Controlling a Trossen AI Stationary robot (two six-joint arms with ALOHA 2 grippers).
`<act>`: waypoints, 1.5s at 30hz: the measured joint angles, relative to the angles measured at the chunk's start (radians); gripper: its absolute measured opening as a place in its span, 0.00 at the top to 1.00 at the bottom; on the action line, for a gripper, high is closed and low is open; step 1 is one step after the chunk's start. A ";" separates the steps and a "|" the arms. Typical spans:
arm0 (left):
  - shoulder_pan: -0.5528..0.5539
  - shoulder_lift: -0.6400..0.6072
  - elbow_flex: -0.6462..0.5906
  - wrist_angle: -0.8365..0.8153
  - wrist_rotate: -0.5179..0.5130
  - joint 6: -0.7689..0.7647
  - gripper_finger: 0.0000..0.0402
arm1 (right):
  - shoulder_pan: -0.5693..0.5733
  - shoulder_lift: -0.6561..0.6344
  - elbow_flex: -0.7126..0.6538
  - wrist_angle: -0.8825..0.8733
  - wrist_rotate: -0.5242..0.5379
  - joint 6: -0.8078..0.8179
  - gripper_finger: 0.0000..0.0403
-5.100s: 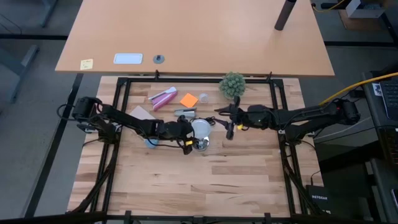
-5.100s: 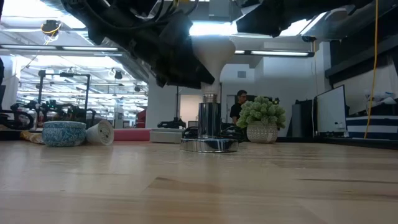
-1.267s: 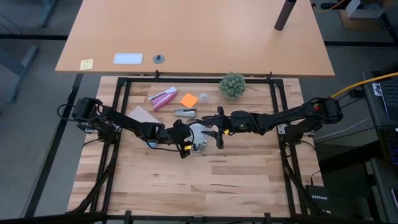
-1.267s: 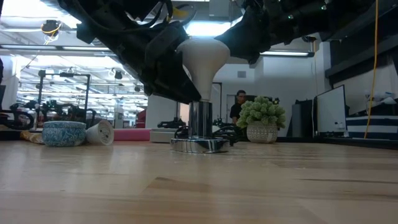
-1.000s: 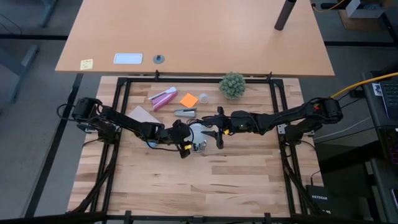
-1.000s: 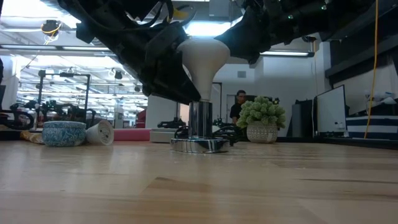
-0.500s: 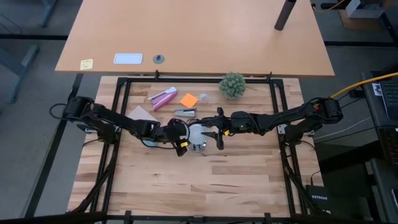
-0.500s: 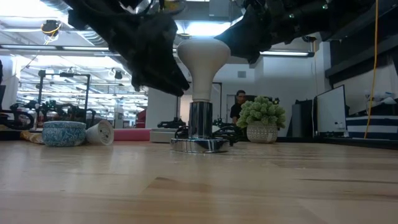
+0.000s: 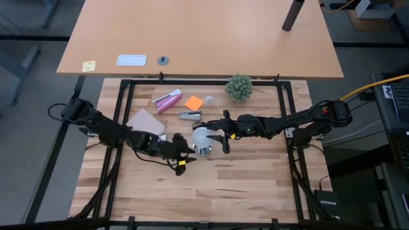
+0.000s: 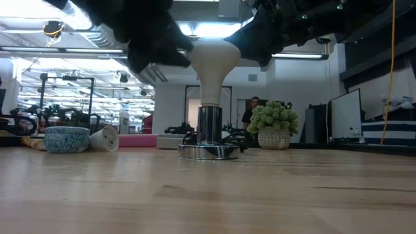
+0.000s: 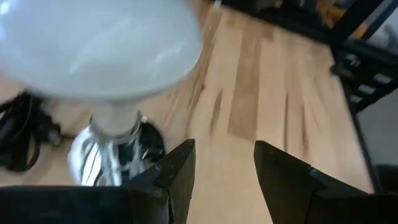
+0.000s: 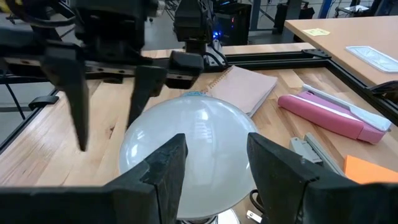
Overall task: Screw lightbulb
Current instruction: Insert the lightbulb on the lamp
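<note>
Overhead, left fingers (image 9: 183,157) spread, clear of lightbulb (image 9: 200,135) — right fingers' (image 9: 219,135) hold untellable.

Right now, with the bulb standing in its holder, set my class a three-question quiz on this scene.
1. True or false: the lightbulb lies flat on the table.
2. Which arm's jaws stand open, clear of the bulb? A left, B right.
3. Fill in: the bowl in the low view is ____.
Key: 1 false, it stands upright in the metal socket. 2 A, the left arm. 3 blue.
</note>
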 joint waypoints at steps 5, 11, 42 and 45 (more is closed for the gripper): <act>0.002 -0.001 0.000 0.079 -0.010 0.049 0.61 | 0.000 0.000 0.000 0.000 0.000 0.000 0.56; 0.003 -0.001 0.000 0.087 -0.035 0.046 0.61 | 0.000 0.000 0.000 0.000 -0.002 0.001 0.56; 0.002 -0.001 0.000 0.027 -0.196 0.019 0.61 | -0.002 -0.001 0.000 -0.007 -0.064 0.076 0.56; 0.007 -0.001 0.000 0.027 -0.197 0.001 0.61 | -0.002 -0.001 0.000 -0.008 -0.063 0.095 0.56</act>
